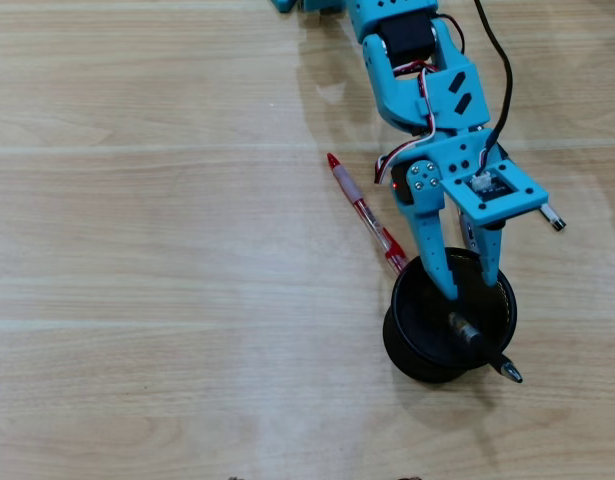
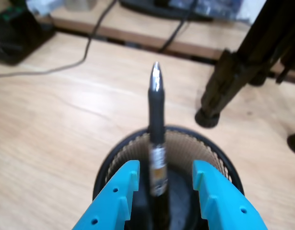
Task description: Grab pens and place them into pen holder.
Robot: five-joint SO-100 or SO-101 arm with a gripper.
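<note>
The black mesh pen holder (image 1: pixel 405 335) stands on the wooden table, right of centre in the overhead view. A black pen (image 1: pixel 479 342) sits inside it, leaning on the rim with its tip poking out past the lower right edge. My blue gripper (image 1: pixel 469 288) hangs over the holder's mouth, open. In the wrist view the black pen (image 2: pixel 156 105) rises between my two fingers (image 2: pixel 119 196) without touching either, above the pen holder (image 2: pixel 188 143). A red pen with a clear barrel (image 1: pixel 365 212) lies diagonally on the table, its lower end against the holder's upper left side.
In the wrist view a black stand's leg (image 2: pixel 223 88) rests on the table beyond the holder to the right. A cable (image 2: pixel 65 67) and a dark object (image 2: pixel 17 28) lie at the far left. A black cable (image 1: pixel 499 70) runs along my arm.
</note>
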